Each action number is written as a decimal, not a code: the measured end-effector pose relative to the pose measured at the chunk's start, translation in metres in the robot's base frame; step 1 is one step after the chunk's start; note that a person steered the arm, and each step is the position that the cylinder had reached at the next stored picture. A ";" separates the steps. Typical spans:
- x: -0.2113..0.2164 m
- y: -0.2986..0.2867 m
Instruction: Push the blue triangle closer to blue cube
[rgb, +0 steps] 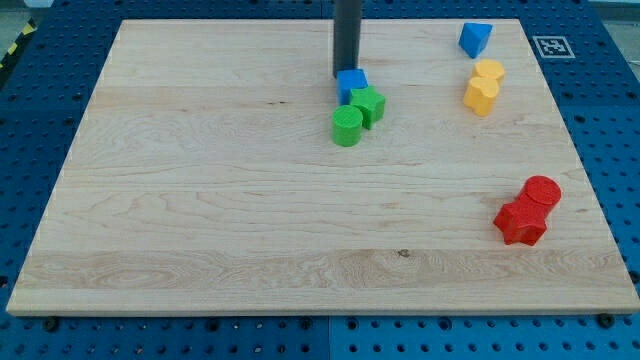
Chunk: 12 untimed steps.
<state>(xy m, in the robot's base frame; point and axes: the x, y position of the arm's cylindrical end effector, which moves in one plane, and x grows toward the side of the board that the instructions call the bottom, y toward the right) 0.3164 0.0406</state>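
The blue cube (352, 83) sits near the top middle of the wooden board (200, 200). The blue triangle (475, 38) lies far to its right, near the view's top right corner of the board. My tip (346, 76) stands at the cube's upper left edge, touching or nearly touching it. The dark rod rises from there out of the view's top.
A green star-like block (369, 105) and a green cylinder (347, 126) sit just below the blue cube, touching. Two yellow blocks (484, 86) lie below the blue triangle. A red cylinder (541, 192) and a red star-like block (520, 222) sit at the right.
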 end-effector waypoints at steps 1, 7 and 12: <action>0.015 0.024; -0.111 0.238; -0.089 0.111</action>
<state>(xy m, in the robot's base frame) 0.2272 0.1511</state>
